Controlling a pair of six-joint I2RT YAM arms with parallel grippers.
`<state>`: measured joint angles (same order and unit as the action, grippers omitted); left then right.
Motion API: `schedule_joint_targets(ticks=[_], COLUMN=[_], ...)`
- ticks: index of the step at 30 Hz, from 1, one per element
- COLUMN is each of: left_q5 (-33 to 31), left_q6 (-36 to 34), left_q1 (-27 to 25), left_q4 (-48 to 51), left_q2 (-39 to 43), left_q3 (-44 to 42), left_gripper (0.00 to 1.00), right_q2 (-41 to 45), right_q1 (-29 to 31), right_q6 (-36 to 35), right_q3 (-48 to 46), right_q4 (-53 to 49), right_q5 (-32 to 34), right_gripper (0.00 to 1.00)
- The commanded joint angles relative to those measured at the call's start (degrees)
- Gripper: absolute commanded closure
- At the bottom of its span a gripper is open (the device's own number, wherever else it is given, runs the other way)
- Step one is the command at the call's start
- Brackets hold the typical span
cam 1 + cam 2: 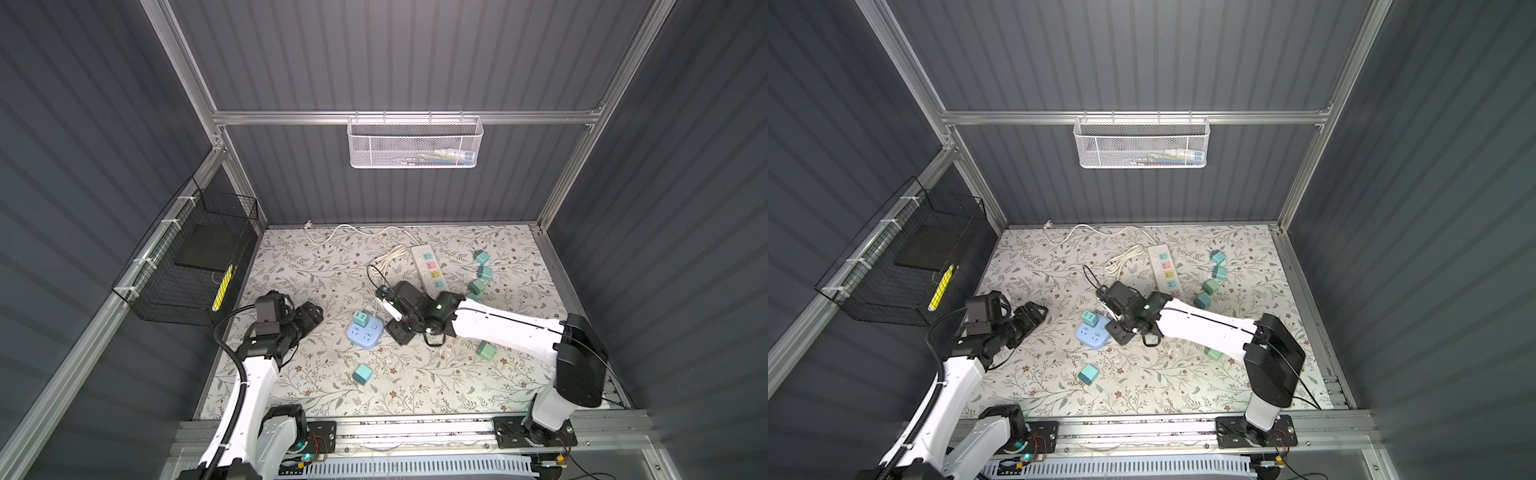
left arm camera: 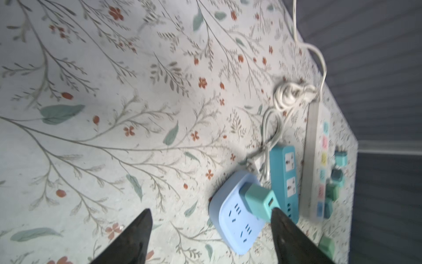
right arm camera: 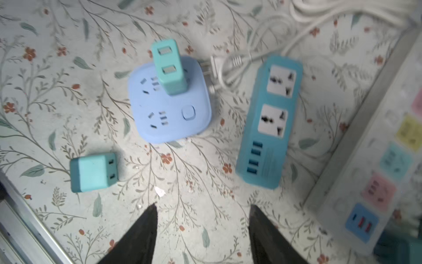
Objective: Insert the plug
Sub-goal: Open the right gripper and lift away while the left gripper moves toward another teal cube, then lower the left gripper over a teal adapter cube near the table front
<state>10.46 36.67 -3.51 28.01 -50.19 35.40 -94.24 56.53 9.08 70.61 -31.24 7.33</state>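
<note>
A teal plug [image 3: 169,68] stands upright in the light blue square socket block [image 3: 173,114], seated in one of its outlets. Both top views show the plug [image 1: 360,319] [image 1: 1088,318] on the block [image 1: 365,334] [image 1: 1093,336]. My right gripper [image 3: 203,205] hovers open just right of the block, with only floor between its fingers, as in a top view [image 1: 392,313]. My left gripper [image 2: 210,209] is open and empty too. It lies left of the block [image 2: 237,219] and plug [image 2: 258,201], apart from both, as in a top view [image 1: 309,316].
A teal power strip [image 3: 269,123] lies right of the block, under my right arm. Behind it sits a long white strip [image 1: 430,266] with a coiled cable. One loose teal plug [image 1: 362,373] lies in front, several more at the right [image 1: 482,257]. A black wire basket [image 1: 187,270] hangs on the left wall.
</note>
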Motion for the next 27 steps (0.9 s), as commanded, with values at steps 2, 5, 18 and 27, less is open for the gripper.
schedule_joint_targets(ticks=[2, 5, 18, 27], left_q5=[-11.0, -16.5, -25.7, -27.9], left_q6=[-0.8, 2.3, 7.3, 2.8], left_q1=[-15.8, -25.9, -59.8, -60.2], left_q4=[8.5, 11.5, 23.3, 22.7], left_q2=[-0.1, -3.2, -24.0, -31.5], left_q3=[1.7, 2.7, 11.5, 12.2], left_gripper=[0.22, 0.27, 0.23, 0.19], right_q2=[7.2, 12.3, 18.9, 21.3], right_q1=[-6.2, -10.0, -16.8, -18.5], right_q6=[9.3, 13.6, 14.7, 12.1], right_q3=[-7.9, -13.2, -19.7, -21.6], right_q4=[6.7, 12.8, 20.5, 21.1], right_q5=[3.5, 2.1, -6.9, -7.8], right_gripper=[0.36, 0.35, 0.34, 0.31])
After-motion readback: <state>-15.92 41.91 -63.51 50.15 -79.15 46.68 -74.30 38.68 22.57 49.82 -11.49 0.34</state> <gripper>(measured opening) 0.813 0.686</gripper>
